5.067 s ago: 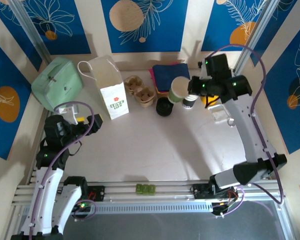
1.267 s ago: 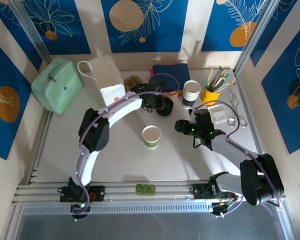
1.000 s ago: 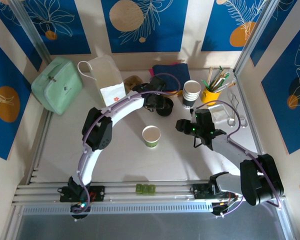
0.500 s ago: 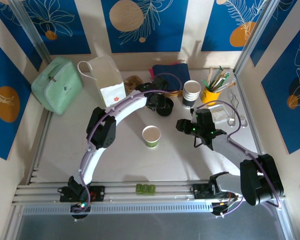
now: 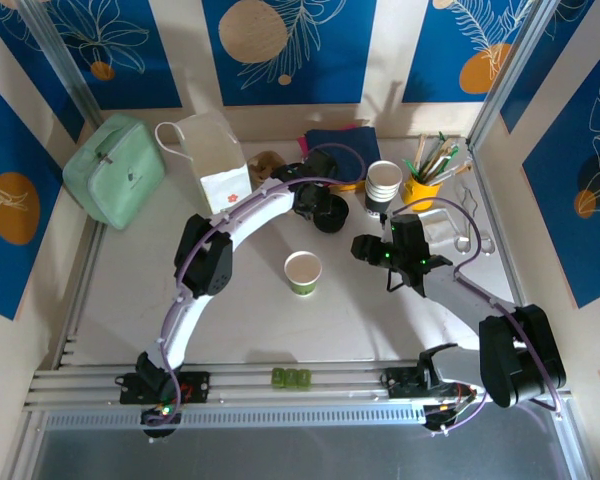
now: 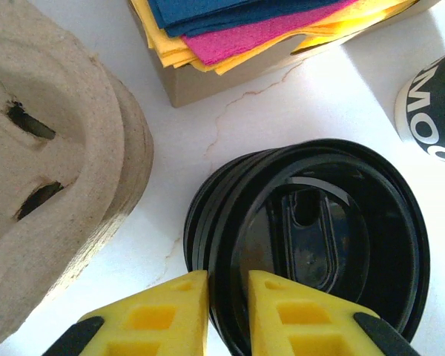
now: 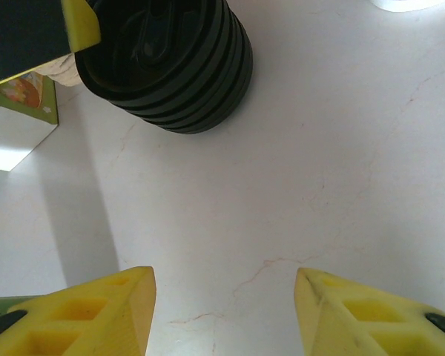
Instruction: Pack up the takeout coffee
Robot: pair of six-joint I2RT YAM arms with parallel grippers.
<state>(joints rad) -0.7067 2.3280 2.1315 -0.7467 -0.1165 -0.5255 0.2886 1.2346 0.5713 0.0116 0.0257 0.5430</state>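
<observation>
One stack of white ribbed takeout cups (image 5: 383, 187) stands at the back of the table (image 5: 230, 290), open rim up, just right of the black lids (image 5: 329, 213) and not touching them. Five seconds back the left arm sat folded at the near left and the right gripper (image 7: 222, 297) was up at that stack. Now the left gripper (image 6: 228, 297) is out at the lids, fingers nearly together, nipping the top lid's rim, and a single green-sided cup (image 5: 302, 272) stands mid-table. The right gripper hangs half open over bare table. The left wrist camera catches the stack's dark base with white lettering, plus the brown carrier (image 6: 52, 170) and coloured napkins (image 6: 282, 30); overhead gives the rim.
</observation>
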